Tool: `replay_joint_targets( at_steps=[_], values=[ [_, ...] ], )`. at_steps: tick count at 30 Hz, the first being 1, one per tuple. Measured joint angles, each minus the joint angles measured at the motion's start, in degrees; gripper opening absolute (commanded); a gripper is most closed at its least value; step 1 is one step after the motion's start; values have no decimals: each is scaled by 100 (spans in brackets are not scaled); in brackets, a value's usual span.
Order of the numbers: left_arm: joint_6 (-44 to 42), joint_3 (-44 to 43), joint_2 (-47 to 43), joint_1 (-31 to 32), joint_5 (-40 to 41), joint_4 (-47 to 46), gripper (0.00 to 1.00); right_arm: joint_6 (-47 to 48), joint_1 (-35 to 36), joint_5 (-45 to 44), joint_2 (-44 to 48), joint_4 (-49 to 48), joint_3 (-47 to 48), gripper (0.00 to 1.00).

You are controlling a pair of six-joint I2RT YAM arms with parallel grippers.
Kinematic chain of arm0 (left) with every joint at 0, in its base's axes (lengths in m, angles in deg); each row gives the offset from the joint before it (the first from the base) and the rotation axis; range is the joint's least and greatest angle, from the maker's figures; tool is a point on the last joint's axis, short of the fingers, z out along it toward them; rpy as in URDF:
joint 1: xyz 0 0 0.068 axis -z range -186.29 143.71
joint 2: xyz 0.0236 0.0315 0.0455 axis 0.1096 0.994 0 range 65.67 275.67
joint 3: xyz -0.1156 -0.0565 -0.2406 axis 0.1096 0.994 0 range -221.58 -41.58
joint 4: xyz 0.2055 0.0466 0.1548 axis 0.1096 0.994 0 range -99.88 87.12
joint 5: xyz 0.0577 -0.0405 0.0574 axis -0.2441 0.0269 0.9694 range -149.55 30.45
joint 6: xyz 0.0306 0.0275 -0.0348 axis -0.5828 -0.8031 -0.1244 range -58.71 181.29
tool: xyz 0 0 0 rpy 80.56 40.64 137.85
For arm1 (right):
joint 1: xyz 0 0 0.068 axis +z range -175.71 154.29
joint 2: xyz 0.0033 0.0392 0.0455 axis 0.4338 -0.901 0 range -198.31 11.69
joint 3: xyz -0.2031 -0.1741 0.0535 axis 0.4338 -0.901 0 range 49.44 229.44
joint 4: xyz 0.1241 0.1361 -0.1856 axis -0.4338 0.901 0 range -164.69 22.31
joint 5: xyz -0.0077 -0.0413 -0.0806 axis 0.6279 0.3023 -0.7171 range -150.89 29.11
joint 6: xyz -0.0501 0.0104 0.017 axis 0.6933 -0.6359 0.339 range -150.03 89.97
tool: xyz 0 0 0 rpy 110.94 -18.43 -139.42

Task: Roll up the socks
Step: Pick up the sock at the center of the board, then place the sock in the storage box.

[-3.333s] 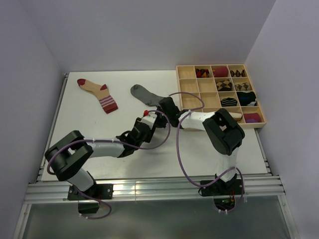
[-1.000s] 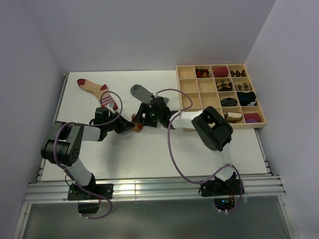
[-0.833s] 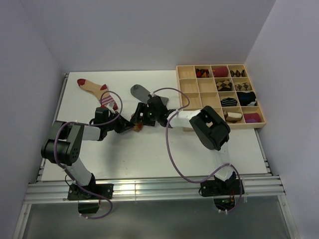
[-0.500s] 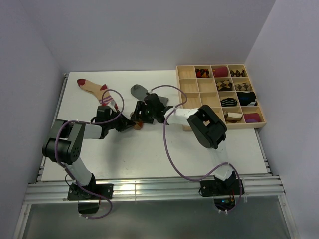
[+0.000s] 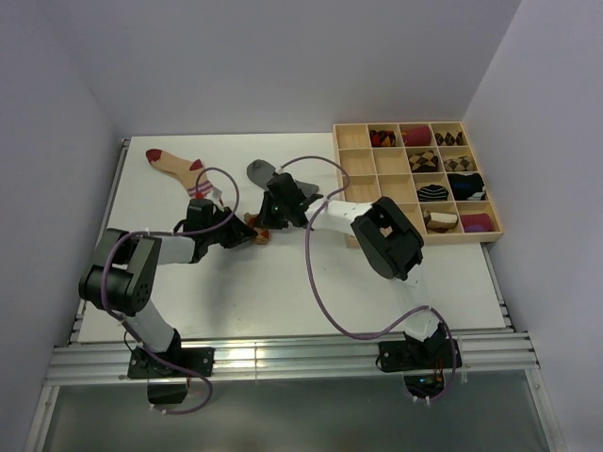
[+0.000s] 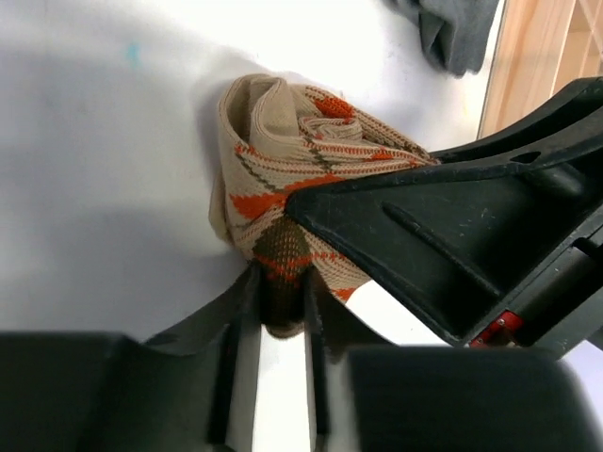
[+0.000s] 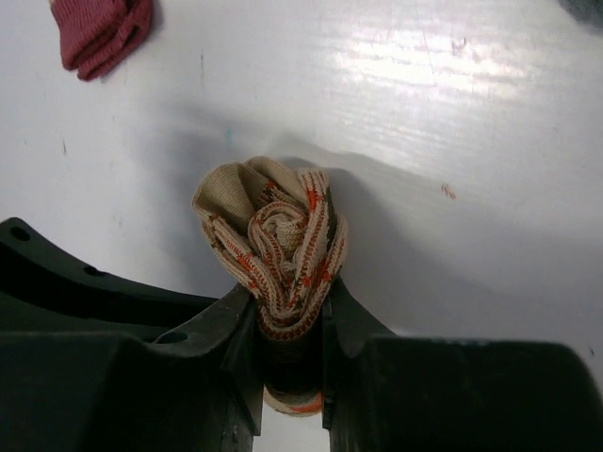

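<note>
The brown argyle sock (image 5: 254, 229) is wound into a tight roll on the table; it also shows in the left wrist view (image 6: 292, 179) and the right wrist view (image 7: 278, 240). My left gripper (image 6: 280, 315) is opening at one end of the roll. My right gripper (image 7: 287, 325) is shut on the roll from the other side, its finger (image 6: 452, 235) crossing the left wrist view. The plain grey sock (image 5: 264, 173) lies flat just behind them. The beige sock with dark-red toe, heel and striped cuff (image 5: 184, 174) lies flat at the back left.
A wooden tray (image 5: 363, 179) with many compartments stands at the back right, several holding rolled sock bundles. Purple cables loop over both arms. White walls close in the table at back and sides. A dark-red sock part (image 7: 99, 33) shows in the right wrist view.
Both grippers have moved from the table's middle towards the back left with the argyle roll. The left arm has folded back; the right arm has swung left, closing in on the roll.
</note>
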Motion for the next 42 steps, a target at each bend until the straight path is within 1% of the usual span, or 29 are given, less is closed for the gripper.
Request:
replay_joint_targets(
  at_steps=[1,2,4,7,9,10,13,14,18,22,23,26,28,33,35,38,42],
  values=[
    [-48,0,-87,26,70,116,30,28,17,-44,50,-20,-66,0],
    [-87,9,-188,55,118,260,37,68,39,-87,116,-26,-146,0],
    [-203,57,-481,125,225,636,44,133,92,-168,254,11,-280,0],
    [-363,179,-1117,188,424,1274,49,380,149,-361,544,199,-505,0],
    [-487,205,-1641,201,638,1775,55,560,164,-501,758,426,-614,0],
    [-540,205,-1899,199,754,1965,55,656,157,-579,881,540,-662,0],
    [-719,160,-2811,197,1307,2643,61,935,98,-815,1276,905,-702,0],
    [-782,96,-3064,197,1504,2883,65,1016,72,-879,1403,990,-702,0],
    [-1075,-400,-4019,195,2435,3860,73,1392,-90,-1182,2083,1482,-702,0],
    [-1322,-946,-4804,188,3259,4500,81,1808,-498,-1438,2712,1860,-699,0],
    [-1388,-1067,-4986,186,3449,4610,87,1921,-647,-1510,2822,1930,-695,0],
    [-1561,-1292,-5536,181,4050,4850,95,2286,-1274,-1711,2990,2205,-555,0],
    [-1694,-1327,-5901,181,4422,4940,99,2514,-1707,-1827,2990,2334,-420,0],
    [-2055,-1296,-6800,181,5077,5007,99,3014,-2767,-1934,2973,2494,-166,0],
    [-2181,-1126,-7176,181,5193,4822,99,3123,-3147,-1810,2920,2487,-22,0],
    [-2306,-734,-7554,181,5309,4522,100,3263,-3532,-1692,2732,2444,258,0],
    [-2430,-179,-7656,181,5453,4151,99,3252,-3895,-1609,1976,2603,1244,0]
  ],
)
